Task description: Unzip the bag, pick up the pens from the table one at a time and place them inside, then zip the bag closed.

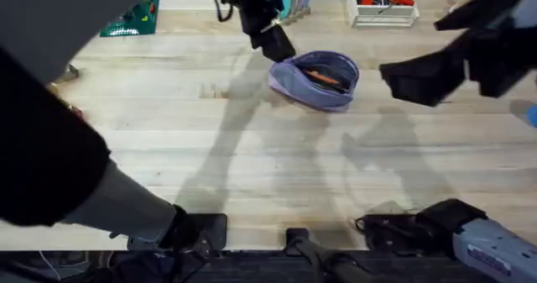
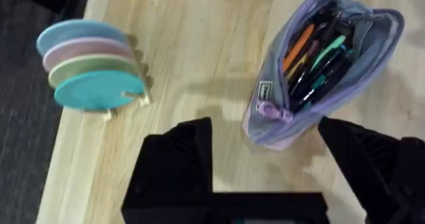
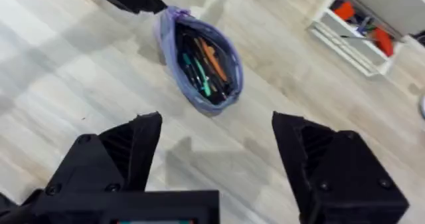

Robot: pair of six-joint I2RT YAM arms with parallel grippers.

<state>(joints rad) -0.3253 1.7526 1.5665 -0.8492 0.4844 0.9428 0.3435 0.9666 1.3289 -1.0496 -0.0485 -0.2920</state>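
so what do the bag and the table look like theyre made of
The bag looks like soft matte woven fabric, lavender: its open mouth sags and the sides crease. The zipper pull seems to be plastic or coated metal; it is hard to tell. The table looks like light wood with a smooth finish, showing plank seams and grain.

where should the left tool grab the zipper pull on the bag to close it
Take the small lavender zipper pull, which sits at the near end of the open bag, right ahead of the left tool. Come from above that end, pinching its flat tab. It sticks out past the fabric, clear of the pens inside, so the wide-open fingers can likely close around it.
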